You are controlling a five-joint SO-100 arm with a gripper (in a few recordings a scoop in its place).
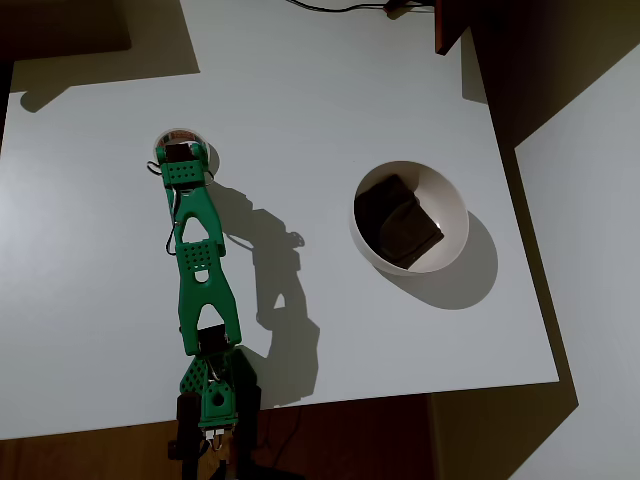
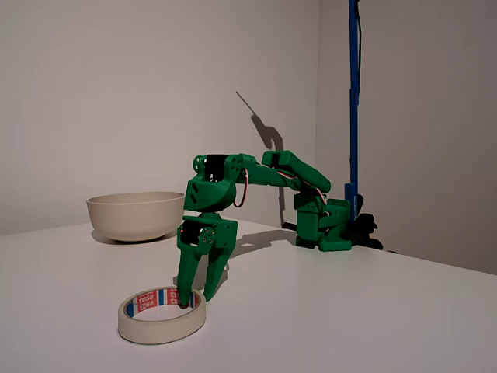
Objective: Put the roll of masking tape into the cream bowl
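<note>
Your gripper (image 2: 196, 294) sits on the roll of masking tape (image 2: 162, 315).
Fingers apart, one inside the ring, one outside its wall; cream bowl (image 2: 134, 214) well behind it.

1. A white table (image 1: 330, 90) fills most of the overhead view; in the fixed view its top is plain and matte.
2. A dark cable (image 1: 345, 7) runs along the far edge of the table in the overhead view.
3. A blue pole (image 2: 353, 93) stands upright in the fixed view — behind it, bare white walls (image 2: 116, 93) meet in a corner.
4. Wooden floor (image 1: 90, 458) shows below the table's near edge — overhead view.
</note>
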